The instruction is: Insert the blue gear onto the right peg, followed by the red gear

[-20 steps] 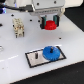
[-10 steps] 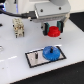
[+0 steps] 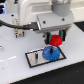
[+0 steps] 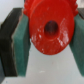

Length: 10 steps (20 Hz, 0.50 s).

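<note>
In the exterior view the blue gear (image 3: 49, 52) lies flat on the right part of the black-rimmed grey plate (image 3: 34, 59), so the right peg pokes up through its centre hole. Just above and to the right hangs the red gear (image 3: 55, 39), held between the fingers of my gripper (image 3: 55, 38). The wrist view is filled by the red gear (image 4: 49, 29), its centre hole facing the camera, with green pads (image 4: 22, 42) pressed on both sides. A second thin peg (image 3: 36, 55) stands on the plate's left part.
A white table (image 3: 70, 70) carries the plate. A black cable (image 3: 12, 22) loops across the exterior view's left. Small fixtures (image 3: 18, 33) stand at the back left, and a blue object (image 3: 1, 49) sits at the left edge.
The arm has shifted toward the exterior view's right and lower, bringing the red gear closer over the blue gear. The blue gear stays on the plate.
</note>
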Tool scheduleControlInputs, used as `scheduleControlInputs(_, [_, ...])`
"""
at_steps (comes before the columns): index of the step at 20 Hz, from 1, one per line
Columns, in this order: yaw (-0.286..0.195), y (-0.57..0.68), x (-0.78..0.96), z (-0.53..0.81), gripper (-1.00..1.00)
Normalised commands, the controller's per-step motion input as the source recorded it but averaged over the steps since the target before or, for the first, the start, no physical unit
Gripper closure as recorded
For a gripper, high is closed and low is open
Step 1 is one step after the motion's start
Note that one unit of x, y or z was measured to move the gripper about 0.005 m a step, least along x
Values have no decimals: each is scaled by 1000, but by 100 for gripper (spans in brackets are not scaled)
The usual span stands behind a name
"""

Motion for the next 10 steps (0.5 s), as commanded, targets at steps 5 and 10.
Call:
scheduleControlInputs(5, [0,-97,341,-25,100])
scheduleControlInputs(10, [0,-109,168,-51,100])
